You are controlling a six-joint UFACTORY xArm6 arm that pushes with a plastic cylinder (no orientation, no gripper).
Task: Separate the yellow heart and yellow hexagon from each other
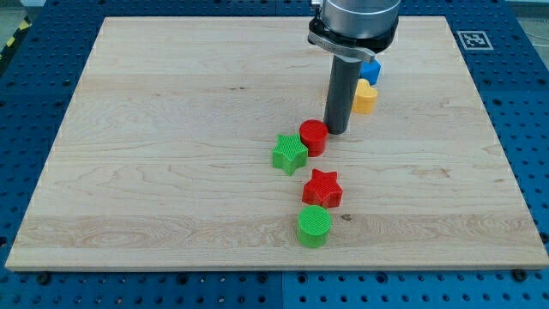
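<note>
A yellow block point(366, 97), probably the heart, lies at the view's upper right, partly hidden by the rod. No separate yellow hexagon shows; it may be hidden behind the rod. My tip point(337, 130) rests on the board just right of the red cylinder point(314, 136) and below-left of the yellow block. A blue block point(371, 70) sits just above the yellow one, partly covered by the arm.
A green star point(290, 154) touches the red cylinder's left side. A red star point(323, 188) lies below them, with a green cylinder point(315, 226) just under it. The wooden board point(154, 154) ends in blue perforated table on all sides.
</note>
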